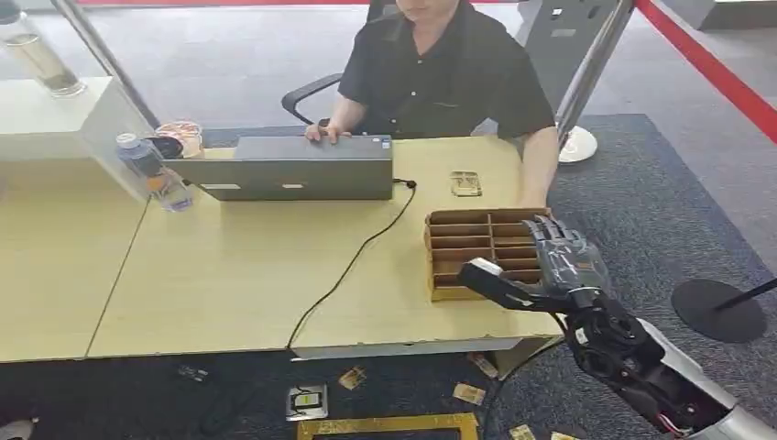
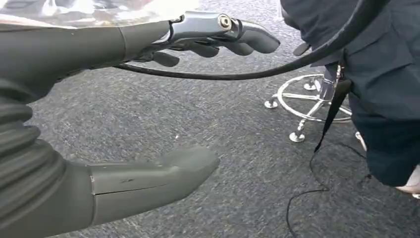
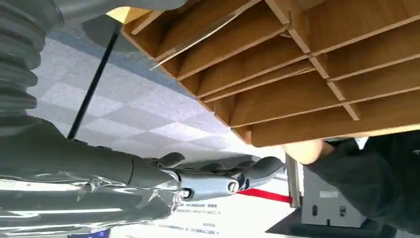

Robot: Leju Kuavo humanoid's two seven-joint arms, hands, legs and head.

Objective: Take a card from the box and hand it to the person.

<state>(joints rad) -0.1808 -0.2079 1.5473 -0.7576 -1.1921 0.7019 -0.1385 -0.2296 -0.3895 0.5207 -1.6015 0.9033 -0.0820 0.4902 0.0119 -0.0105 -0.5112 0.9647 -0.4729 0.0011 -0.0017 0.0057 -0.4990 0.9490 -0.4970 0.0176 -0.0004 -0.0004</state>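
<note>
Setting: office floor w/ grey carpet; pale wood worktop (image 1: 229, 275), person (image 1: 440, 64) seated on the far side at a laptop (image 1: 293, 167).
Progress: early, by my read. No card in either hand, nothing passed over. Left to do: reach into box, pinch a card, lift it, offer it to person.
Box: cardboard box (image 1: 481, 247) w/ slotted compartments, at worktop's edge nearest the right hand; person's arm just beyond it.
Card: thin pale card edge (image 3: 198, 42) stands in one slot in right wrist view, untouched; can't tell which slot.
Right hand: right hand (image 1: 550, 266) over box's near corner, fingers spread, thumb apart, holds nothing.
Left hand: left hand (image 2: 148, 99) hangs over carpet, thumb and fingers apart, empty, well away from box.
Floor: several cards lie below the worktop (image 1: 469, 394).
</note>
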